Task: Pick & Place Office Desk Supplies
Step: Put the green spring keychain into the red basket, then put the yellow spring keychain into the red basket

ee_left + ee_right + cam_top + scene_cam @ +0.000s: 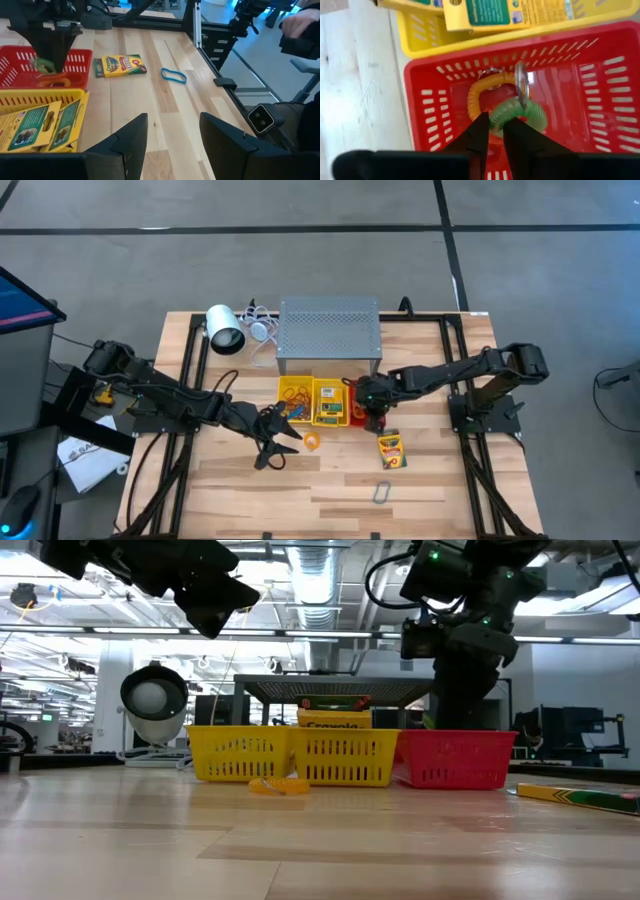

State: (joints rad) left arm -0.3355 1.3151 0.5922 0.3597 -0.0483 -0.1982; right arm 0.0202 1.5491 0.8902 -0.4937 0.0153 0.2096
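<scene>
My right gripper (368, 412) hangs over the red basket (360, 420) and is shut on a green coiled ring (517, 114); an orange coiled ring (479, 95) lies under it in the basket. My left gripper (272, 448) is open and held above the table, just left of an orange ring (312, 442) that lies flat on the wood. A crayon box (391, 449) lies flat to the right of the baskets, and a small oval ring (381, 492) lies nearer the near edge. Two yellow baskets (312, 402) hold crayon boxes and rubber bands. My right gripper pinches the green coiled ring at one end of its loop (497, 121) between the two fingers, coming from above and pointing down into the red basket. The rest of the loop hangs low inside the basket, over the orange coiled ring (55, 79).
The grey perforated stand (328, 332) stands behind the baskets, with the white lamp (224, 330) to its left. A black frame rail (197, 30) runs along the table's edges. Bare wood lies between the baskets and the near edge. A person's sleeve (300, 30) shows beyond the table.
</scene>
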